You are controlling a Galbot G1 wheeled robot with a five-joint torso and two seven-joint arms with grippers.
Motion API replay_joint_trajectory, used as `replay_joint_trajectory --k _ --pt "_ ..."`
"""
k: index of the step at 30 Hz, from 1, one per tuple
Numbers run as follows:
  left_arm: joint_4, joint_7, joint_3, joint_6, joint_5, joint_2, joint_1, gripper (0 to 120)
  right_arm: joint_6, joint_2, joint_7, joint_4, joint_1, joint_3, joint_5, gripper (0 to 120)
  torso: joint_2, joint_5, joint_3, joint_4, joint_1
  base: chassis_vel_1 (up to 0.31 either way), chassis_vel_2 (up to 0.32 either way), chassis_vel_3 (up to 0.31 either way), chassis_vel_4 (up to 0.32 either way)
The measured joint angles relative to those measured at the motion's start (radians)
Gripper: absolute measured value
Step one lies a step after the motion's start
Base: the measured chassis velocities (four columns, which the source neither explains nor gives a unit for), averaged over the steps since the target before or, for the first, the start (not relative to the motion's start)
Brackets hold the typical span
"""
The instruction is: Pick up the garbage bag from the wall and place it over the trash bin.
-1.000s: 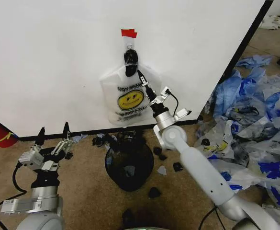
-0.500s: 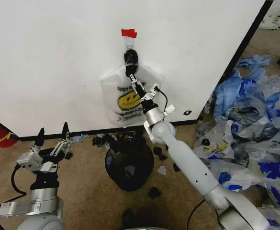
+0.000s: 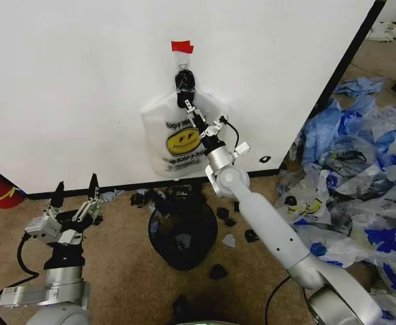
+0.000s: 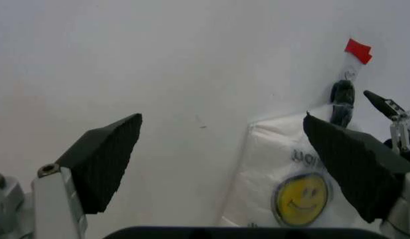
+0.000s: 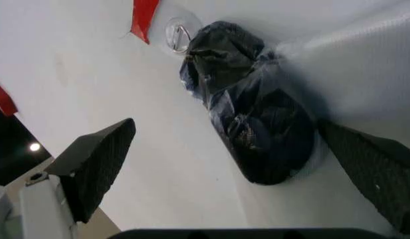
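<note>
Since a second ago the right gripper (image 3: 191, 112) has moved left, jaws spread, toward the dark bunched handles of the garbage bag (image 3: 177, 142) hanging on the far wall above the trash bin (image 3: 183, 237); reaching continues, so next comes closing on that knot, while the left gripper (image 3: 76, 193) waits open near left.

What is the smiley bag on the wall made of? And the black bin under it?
The garbage bag looks like thin, whitish plastic film: it wrinkles, shines a bit, and you can partly see through it where its dark handles bunch at the hook. The trash bin looks like hard black plastic with a smooth, slightly glossy rim, though metal can't be ruled out. The right gripper is open beside the bag's handles.
</note>
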Motion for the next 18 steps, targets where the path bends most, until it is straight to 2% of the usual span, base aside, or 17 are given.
replay_joint_trajectory --k 2,6,8,12,14,18 --pt "0.000 0.001 0.000 -0.003 0.002 -0.001 0.004 94 -0.002 0.003 -0.007 -0.005 0.004 0.000 0.001 97 0.000 0.0000 0.000 0.0000 0.000 0.000 0.000 0.000 0.000" --pt "-0.001 0.004 0.000 -0.008 0.005 -0.004 0.013 94 -0.002 0.007 -0.009 -0.008 0.005 0.000 -0.002 79 0.000 0.0000 0.000 0.0001 0.000 0.000 0.000 0.000 0.000" --pt "-0.001 0.005 0.001 -0.009 0.007 -0.005 0.014 94 -0.002 0.006 -0.009 -0.007 0.003 0.000 -0.003 76 0.000 0.0000 0.000 0.0001 0.000 0.000 0.000 0.000 0.000" --pt "0.004 0.012 0.010 -0.014 0.017 -0.010 0.020 94 0.000 0.001 -0.005 0.003 -0.007 0.001 -0.008 57 0.000 0.0000 0.000 0.0000 0.000 0.000 0.000 0.000 0.000" --pt "0.006 0.015 0.013 -0.015 0.019 -0.011 0.021 94 0.001 -0.001 -0.003 0.006 -0.010 0.002 -0.009 54 0.000 0.0000 0.000 0.0000 0.000 0.000 0.000 0.000 0.000" --pt "0.007 0.023 0.022 -0.016 0.024 -0.015 0.024 94 0.003 -0.009 0.000 0.011 -0.020 0.005 -0.009 38 0.000 0.0000 0.000 -0.0001 0.000 0.000 0.000 0.000 0.000"
